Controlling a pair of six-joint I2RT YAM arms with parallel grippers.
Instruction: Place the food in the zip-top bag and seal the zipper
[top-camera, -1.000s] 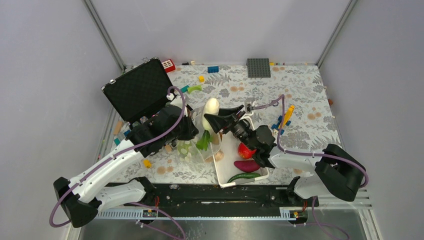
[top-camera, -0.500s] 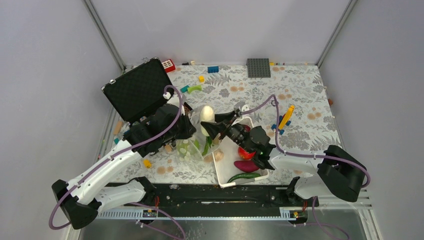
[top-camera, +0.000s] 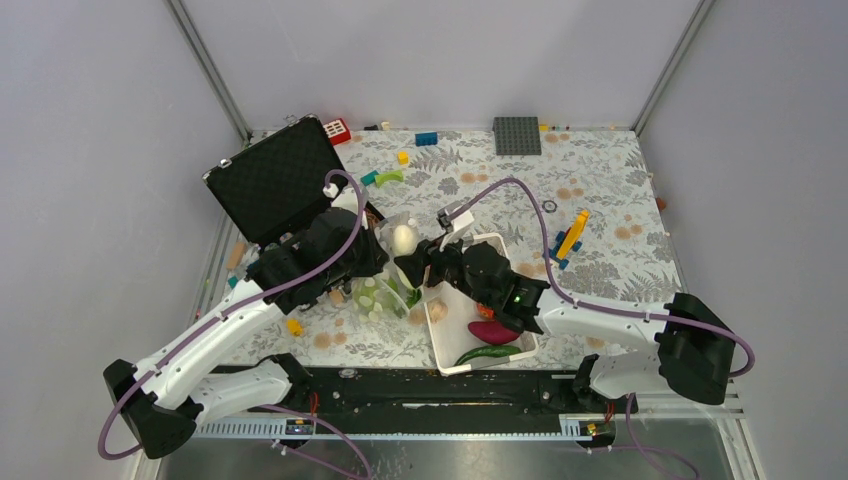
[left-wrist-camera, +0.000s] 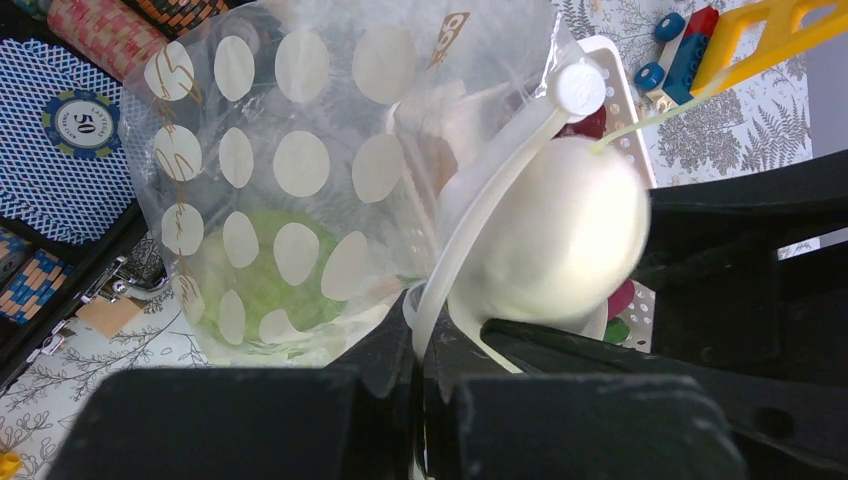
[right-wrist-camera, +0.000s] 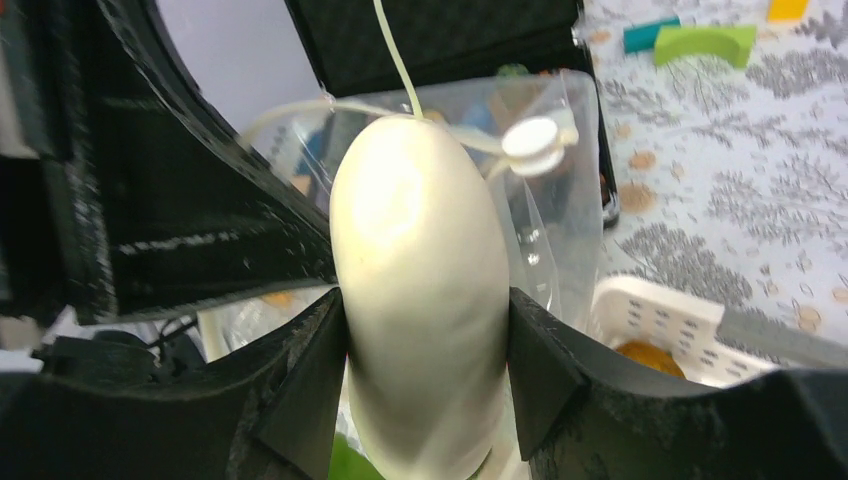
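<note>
While the patterned table (top-camera: 600, 200) lay strewn with bricks, and an open black case (top-camera: 275, 180) sat at its left rear, the work was gathered near the middle front. The white basket (top-camera: 480, 364) stood just right of the bag (top-camera: 385, 290), and the two arms met over the bag.

The bag, clear with pale dots, was held up with its mouth open. The left hand (top-camera: 362, 262) looked pinched shut on the mouth edge (its wrist view showed the rim running down between the fingers). The right hand (top-camera: 412, 266) was clamped on the radish (top-camera: 404, 238), one finger on each flank. The radish was at the bag's mouth, not yet released and, as far as I could tell, not fully inside.

A cabbage (left-wrist-camera: 255, 290) showed green through the bag wall, so that piece seemed done. In the basket lay the potato (top-camera: 492, 331), the pepper (top-camera: 487, 353) and a tomato (top-camera: 488, 308) partly hidden by the arm. Other pieces may have been out of sight.

The zipper (left-wrist-camera: 462, 200) curved open across the mouth. I judged the task under halfway: radish to drop, the rest to load, then the seal.
</note>
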